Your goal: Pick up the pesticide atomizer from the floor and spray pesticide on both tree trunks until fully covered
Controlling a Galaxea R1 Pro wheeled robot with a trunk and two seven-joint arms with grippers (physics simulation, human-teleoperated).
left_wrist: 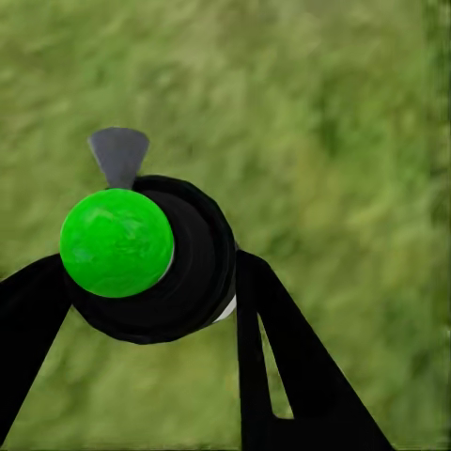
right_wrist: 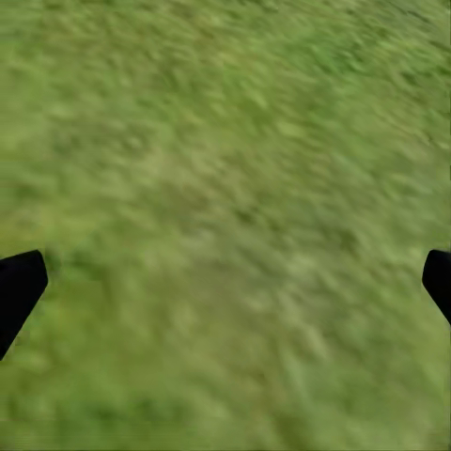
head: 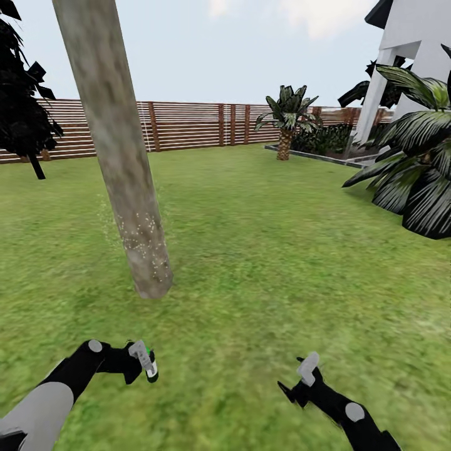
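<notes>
Grass stretched to the slat fence (head: 188,125), and the pale tree trunk (head: 119,156), speckled with mist low down, rose straight ahead of the left gripper (head: 141,363) clamped on the atomizer (head: 148,362), nearer than the empty, spread right gripper (head: 300,379).

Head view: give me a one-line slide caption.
Left tool holds atomizer near speck-dusted tree trunk on lawn; right tool empty.

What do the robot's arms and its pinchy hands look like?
Both arms are mostly black, with round pale grey caps at the joints. The left arm turns into a fat light grey sleeve lower down. The left gripper and right gripper are black with a pale grey block near the tip. Up close, the fingers are flat black blades.
</notes>
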